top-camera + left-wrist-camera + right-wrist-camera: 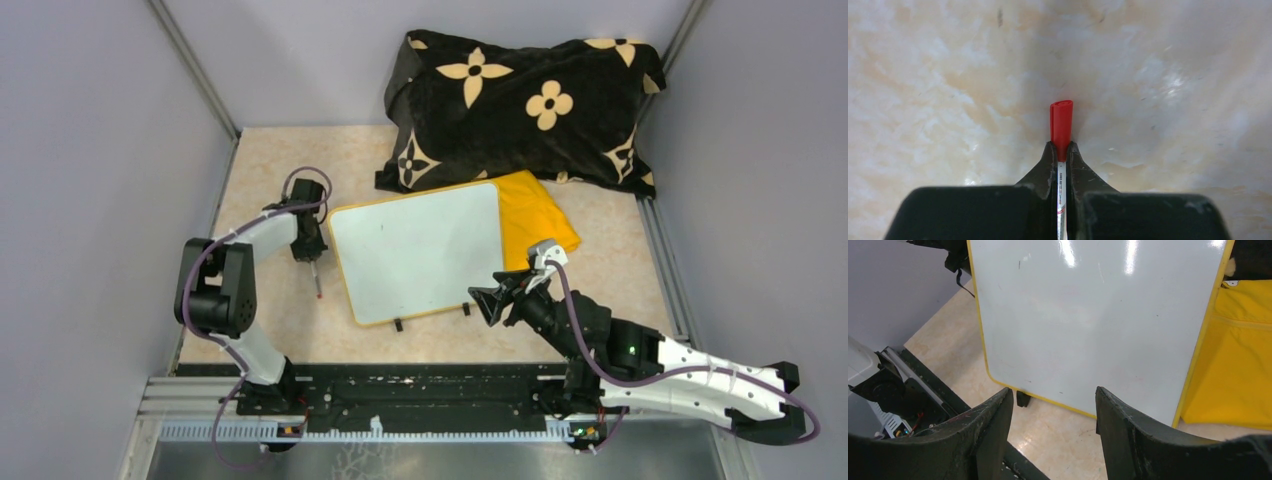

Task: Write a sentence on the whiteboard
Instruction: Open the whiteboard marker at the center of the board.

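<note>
The whiteboard (415,250) lies flat in the middle of the worktop (270,170), its two clip feet (398,324) toward the arms and its far right corner resting on a yellow cloth (535,215). Its face is bare, with no red sentence on it yet. The left jaws are pinched tight on a marker (1061,125) and hang over bare worktop just left of the board, tip pointing down. The red end sticking out past them looks like a cap still in place, so I judge uncapping to be the step in hand. The right jaws stand wide apart, high above the board's near right corner and holding nothing. To do it well, bring the two arms together over open worktop and let the right jaws close squarely on the red end only. Pull straight along the barrel while the left grip stays firm, so the pen does not twist or slip. Starting the first letters near the board's far left corner would leave room for two lines
</note>
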### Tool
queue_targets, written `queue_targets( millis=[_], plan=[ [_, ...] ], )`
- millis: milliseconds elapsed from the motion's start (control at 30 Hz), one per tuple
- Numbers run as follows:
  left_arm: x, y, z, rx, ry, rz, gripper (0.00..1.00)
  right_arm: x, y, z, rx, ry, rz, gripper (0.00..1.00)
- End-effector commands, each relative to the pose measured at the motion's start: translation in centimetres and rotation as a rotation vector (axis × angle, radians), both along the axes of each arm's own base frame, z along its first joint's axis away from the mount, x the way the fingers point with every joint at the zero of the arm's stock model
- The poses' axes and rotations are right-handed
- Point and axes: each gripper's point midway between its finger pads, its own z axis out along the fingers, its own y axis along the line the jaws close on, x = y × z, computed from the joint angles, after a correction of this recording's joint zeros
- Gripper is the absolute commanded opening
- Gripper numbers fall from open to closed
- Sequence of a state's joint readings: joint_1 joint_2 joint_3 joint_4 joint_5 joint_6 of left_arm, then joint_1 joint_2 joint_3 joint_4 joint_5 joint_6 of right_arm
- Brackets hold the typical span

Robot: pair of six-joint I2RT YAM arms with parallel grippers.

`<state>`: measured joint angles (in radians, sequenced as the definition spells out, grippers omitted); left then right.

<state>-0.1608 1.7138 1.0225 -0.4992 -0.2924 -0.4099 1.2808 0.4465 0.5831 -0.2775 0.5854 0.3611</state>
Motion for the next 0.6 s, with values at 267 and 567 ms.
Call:
queue_targets(
  millis=[267,567],
  plan=[
    [0.4,4.0,12.6,0.119,-0.291,0.194,0.0,0.0,0.8,2.1,0.036,-0.011,0.015,0.61],
    [2.9,2.7,28.8,-0.004,-0.737,0.126,0.0,0.1,2.1,4.0,0.006,-0.047,0.045,0.61]
  ],
)
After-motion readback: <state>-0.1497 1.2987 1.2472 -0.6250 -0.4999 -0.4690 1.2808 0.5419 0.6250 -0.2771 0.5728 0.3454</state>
